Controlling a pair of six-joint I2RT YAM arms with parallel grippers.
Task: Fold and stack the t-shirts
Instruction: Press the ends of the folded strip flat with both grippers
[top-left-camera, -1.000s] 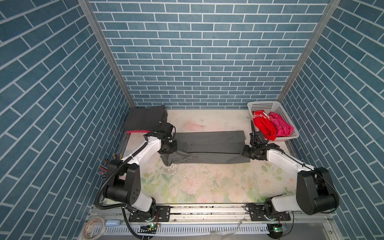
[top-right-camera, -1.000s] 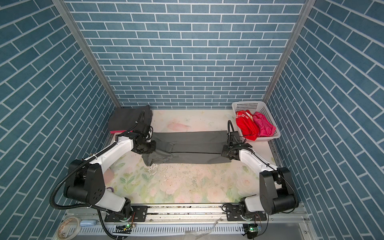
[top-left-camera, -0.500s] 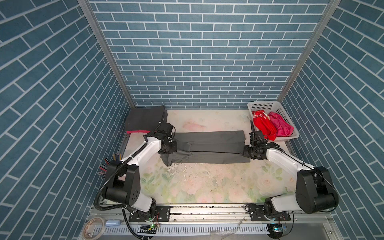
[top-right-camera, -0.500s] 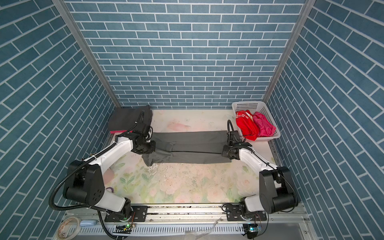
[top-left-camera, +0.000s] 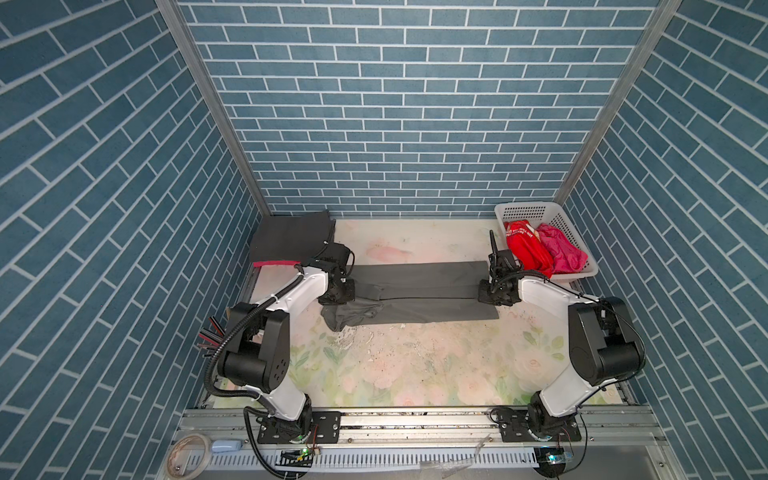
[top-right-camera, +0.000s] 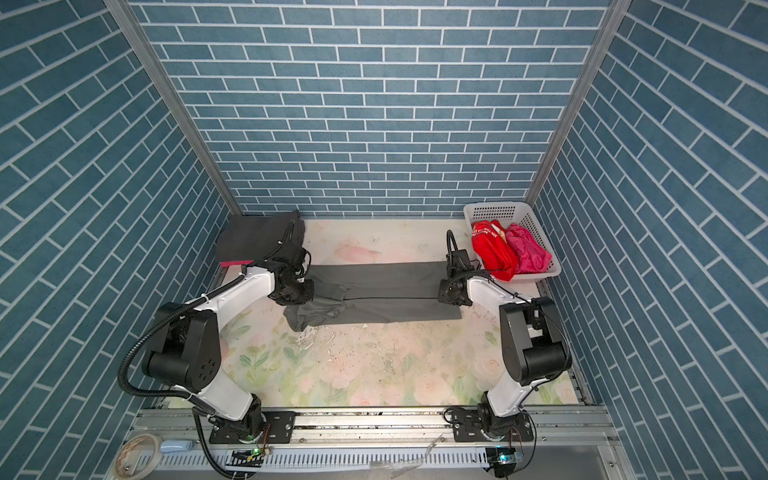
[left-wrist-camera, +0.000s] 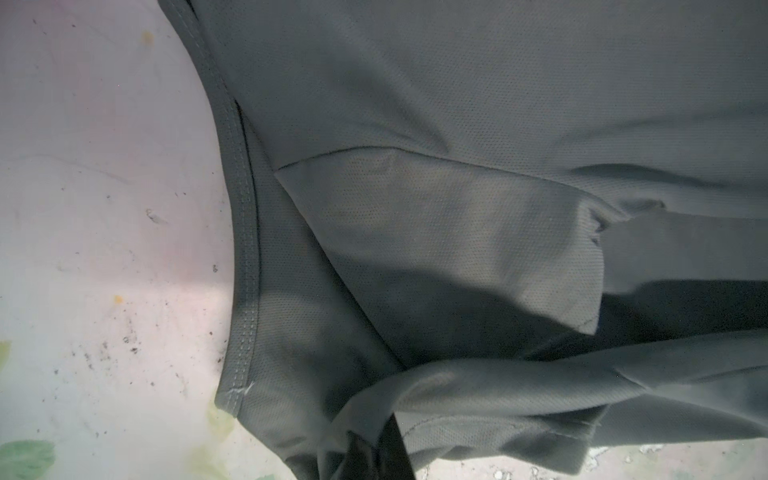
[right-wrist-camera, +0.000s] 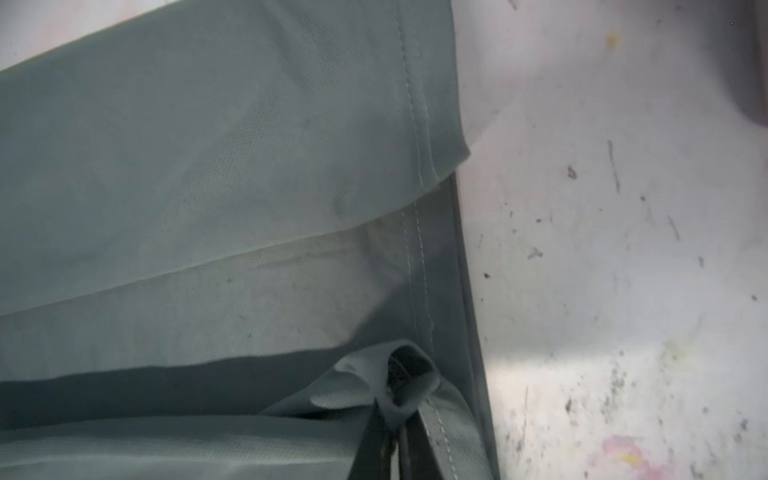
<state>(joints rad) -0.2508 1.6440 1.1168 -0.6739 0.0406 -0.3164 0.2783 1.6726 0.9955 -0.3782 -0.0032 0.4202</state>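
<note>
Right wrist view, entry one: right gripper (right-wrist-camera: 397, 415), clenched on a bunched corner of the grey t-shirt (right-wrist-camera: 208, 124), close to its stitched hem (right-wrist-camera: 419, 174). The cloth wraps one fingertip. Bare table (right-wrist-camera: 623, 249) lies just outboard of the fingers.

Entry two, left wrist view: left gripper (left-wrist-camera: 374, 453), clamped on a gathered pinch of the same shirt, just beside a folded-in sleeve (left-wrist-camera: 436, 249).

Entry three, both top views: the shirt lies on the table as a long strip stretched between the two grippers. One flap is lapped to the mid-line, and the held edge meets it there. The end just below the left gripper (top-left-camera: 338, 291) is rumpled.

Handling note, as judgement: this looks like a lengthwise fold.
- Keep both ends level and the strip lightly taut.
- Lay the held edge parallel to the lapped flap.
- Let go at both ends together.
- Smooth the rumpled end before the cross-fold, or it will make the stack lumpy.

Pose: left arm (top-left-camera: 291, 291) and right arm (top-left-camera: 544, 291) mirror each other. Each forearm is low and angled inward, with the wrist tipped down onto its end of the strip.

Outlying: just behind the right gripper (top-left-camera: 492, 291) stands the basket (top-left-camera: 523, 206), holding a red t-shirt (top-left-camera: 525, 249) and a pink t-shirt (top-left-camera: 561, 253). Behind the left gripper lies a folded charcoal t-shirt (top-left-camera: 291, 237).
</note>
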